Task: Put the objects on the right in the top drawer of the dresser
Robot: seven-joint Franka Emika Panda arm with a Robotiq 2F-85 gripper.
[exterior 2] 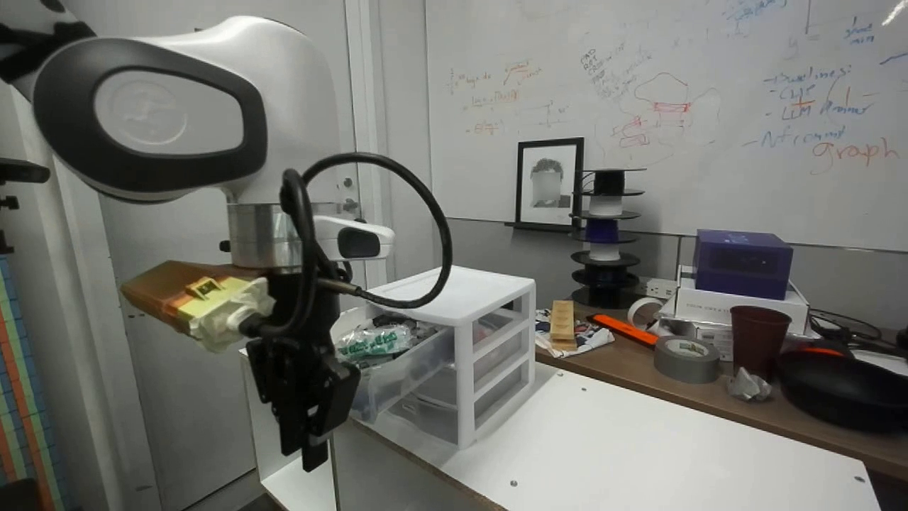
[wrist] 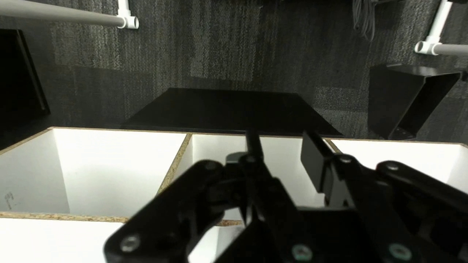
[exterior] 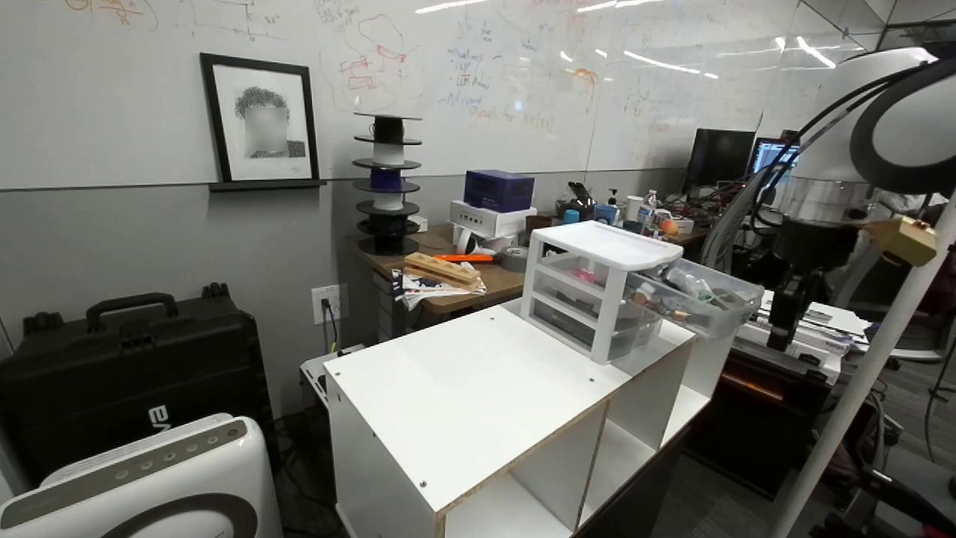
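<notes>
At left in an exterior view, the gripper (exterior 2: pixel 303 448) is held pointing down, its jaws parted partway, nothing gripped. Beyond it, to the right, the top drawer (exterior 2: pixel 422 365) is seen pulled out leftward from the dresser (exterior 2: pixel 465 369), a green-printed plastic bag (exterior 2: pixel 376 342) contained inside.

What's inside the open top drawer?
The top drawer holds a clear bag with green print and, beside it, dark items I can't identify. Whatever lies beneath them is covered.
</notes>
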